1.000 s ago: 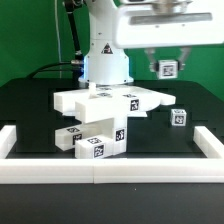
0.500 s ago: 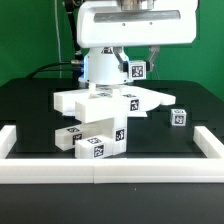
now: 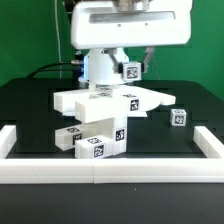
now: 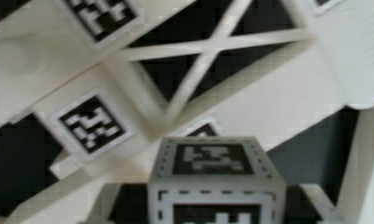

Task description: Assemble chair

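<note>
**Gripper** [image 3: 134, 62]: upper centre of the exterior view. The jaws are closed part-way on a small tagged block, the held cube [image 3: 131, 71]. It is carried in the air, well clear of the table [image 3: 30, 115], w/ no contact below. The wrist view agrees: the held cube [image 4: 209, 172] sits between the fingers, tagged faces toward the camera, square to the grip as far as can be seen.

**Part-built chair** [image 3: 100, 112]: centre of frame, standing on the table. It is a stack of white bars and blocks w/ a flat slab across the top. The long axis of that top runs across the frame, side to side. In the wrist view a braced panel [image 4: 210, 60] w/ crossing struts lies directly beyond the held cube.

**Loose cube** [image 3: 178, 117]: mid-right of frame, on the table, apart from the stack and untouched.

**Border rail** [image 3: 100, 172]: lower frame, not involved.

**Key relation:** the chair lies below the gripper and slightly toward the exterior view's left. Depth offset cannot be told from this view. Single arm, so no choice of hand.

**Assessment:** the held cube is probably due to be seated on the chair. That would call mainly for a descent w/ a small sideways correction. Main risk is a corner catching a strut or missing its seat.
</note>
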Robot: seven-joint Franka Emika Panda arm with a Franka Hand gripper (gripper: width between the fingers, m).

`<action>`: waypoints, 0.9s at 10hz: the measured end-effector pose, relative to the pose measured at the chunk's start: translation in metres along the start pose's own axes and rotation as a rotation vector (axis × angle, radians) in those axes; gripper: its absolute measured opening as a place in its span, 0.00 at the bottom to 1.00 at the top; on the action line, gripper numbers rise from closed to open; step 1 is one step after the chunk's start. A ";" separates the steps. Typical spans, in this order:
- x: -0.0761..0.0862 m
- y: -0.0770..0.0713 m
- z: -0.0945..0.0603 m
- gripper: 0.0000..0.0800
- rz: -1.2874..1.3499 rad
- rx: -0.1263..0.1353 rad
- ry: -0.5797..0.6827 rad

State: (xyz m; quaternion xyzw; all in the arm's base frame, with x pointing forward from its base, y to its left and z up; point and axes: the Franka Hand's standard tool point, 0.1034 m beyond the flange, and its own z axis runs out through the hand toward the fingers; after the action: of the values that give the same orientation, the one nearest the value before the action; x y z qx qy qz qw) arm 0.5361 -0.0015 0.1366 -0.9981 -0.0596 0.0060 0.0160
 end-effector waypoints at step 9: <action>0.010 0.017 0.010 0.36 -0.032 -0.022 -0.009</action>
State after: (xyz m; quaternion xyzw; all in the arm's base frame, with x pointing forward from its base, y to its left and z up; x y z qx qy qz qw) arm 0.5479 -0.0170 0.1256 -0.9971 -0.0756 0.0095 0.0048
